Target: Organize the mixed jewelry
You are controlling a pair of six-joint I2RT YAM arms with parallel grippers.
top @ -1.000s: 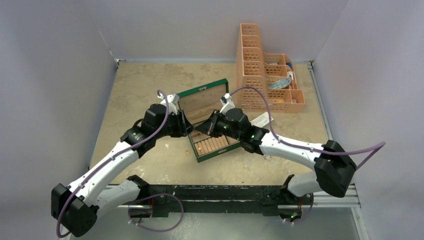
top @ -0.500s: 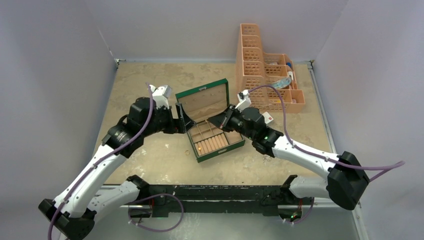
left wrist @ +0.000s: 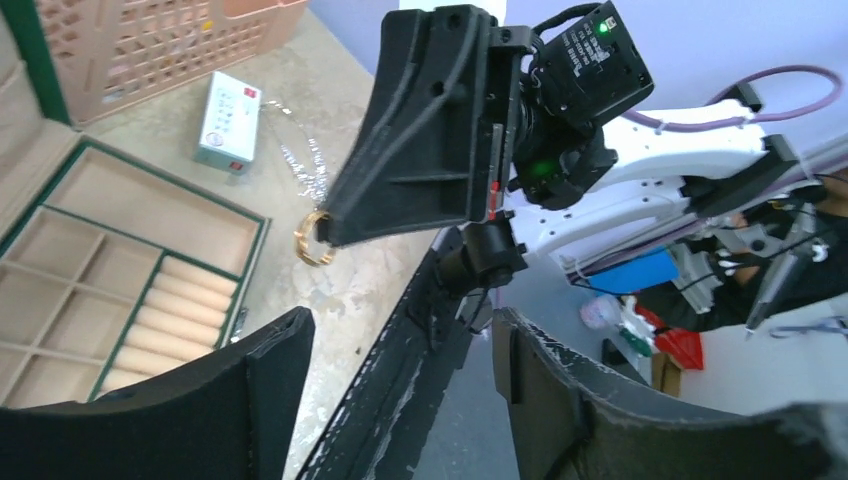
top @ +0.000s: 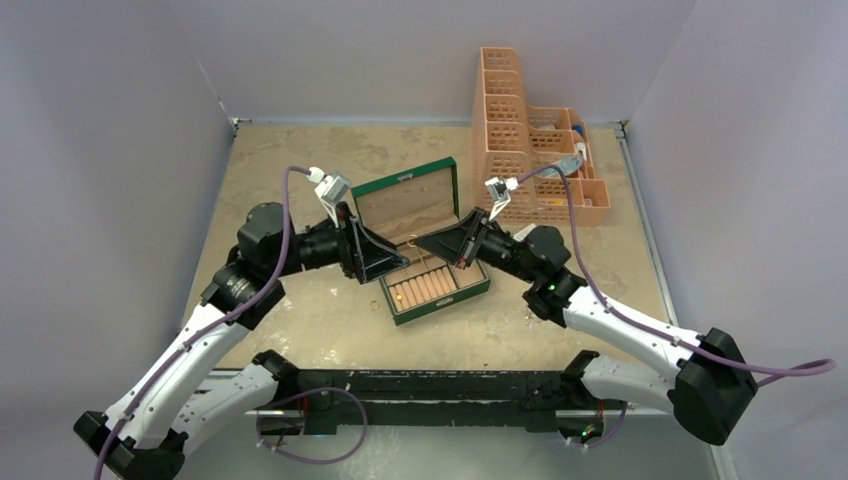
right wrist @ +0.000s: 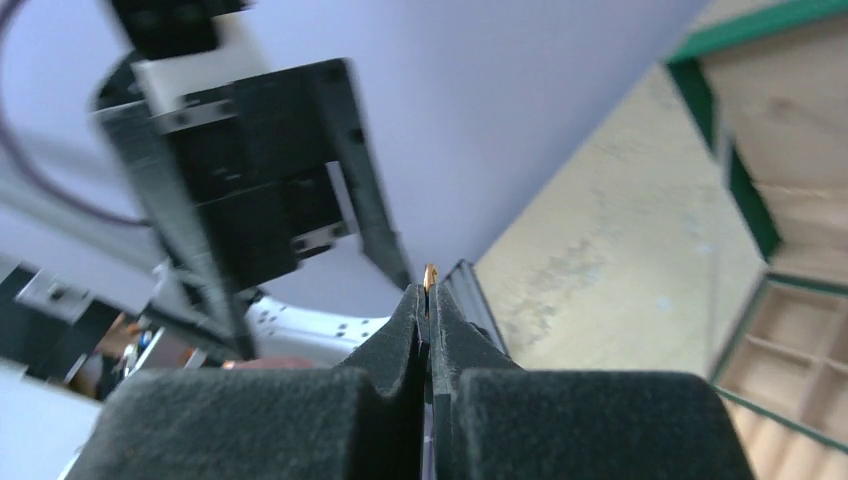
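Observation:
The open green box (top: 437, 290) lies mid-table, with beige compartments and ring rolls (left wrist: 130, 260). My right gripper (top: 424, 243) hovers above the box, shut on a small gold ring (left wrist: 315, 238), whose edge shows between the pads in the right wrist view (right wrist: 431, 275). My left gripper (top: 393, 262) is open and empty, just left of it and facing it, with its fingers (left wrist: 250, 400) spread wide. A thin silvery chain (left wrist: 300, 150) lies on the table right of the box. Another small gold ring (top: 376, 304) lies by the box's front left corner.
An orange slatted basket (top: 530, 150) stands at the back right. A small white card box (left wrist: 228, 122) lies between the basket and the green box. Tiny pieces (top: 530, 320) lie by the right arm. The green lid (top: 405, 190) stands upright.
Both arms have drawn back and their grippers have tipped up level, facing each other over the box. The right gripper has risen, shut on the ring; the left gripper has swung right, open.

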